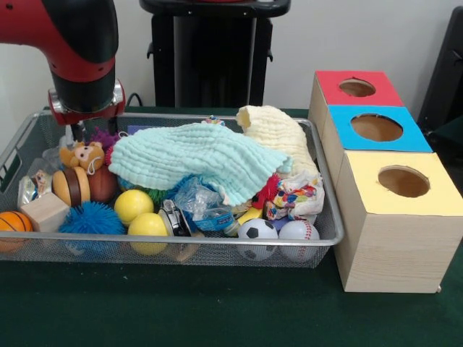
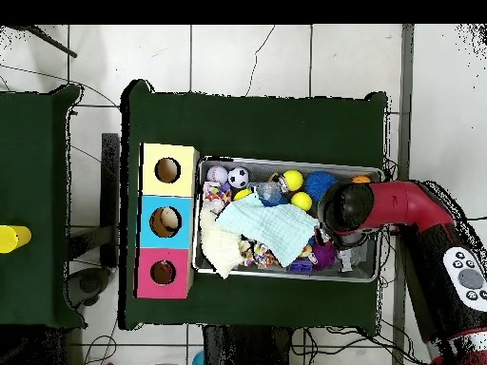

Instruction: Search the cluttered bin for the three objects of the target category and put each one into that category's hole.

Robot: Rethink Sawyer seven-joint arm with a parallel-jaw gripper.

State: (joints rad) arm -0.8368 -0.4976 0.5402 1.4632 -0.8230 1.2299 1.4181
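Arm hanging over bin's [image 1: 329,235] end farthest from the holes, gripper [image 1: 78,134] fingers open; balls [image 1: 132,206] lying along front wall, so descending straight avoids snagging cloth [image 1: 195,160].

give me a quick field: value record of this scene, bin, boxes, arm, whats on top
bin: wire mesh basket on green table, full of clutter
on top: light blue cloth, cream cloth beside it
balls at front edge: two yellow balls, soccer ball, baseball, basketball, blue spiky ball
other: monkey plush, wooden block
boxes: red, blue, yellow, one hole each
arm: red arm over the bin's end farthest from the boxes
gripper: fingers open
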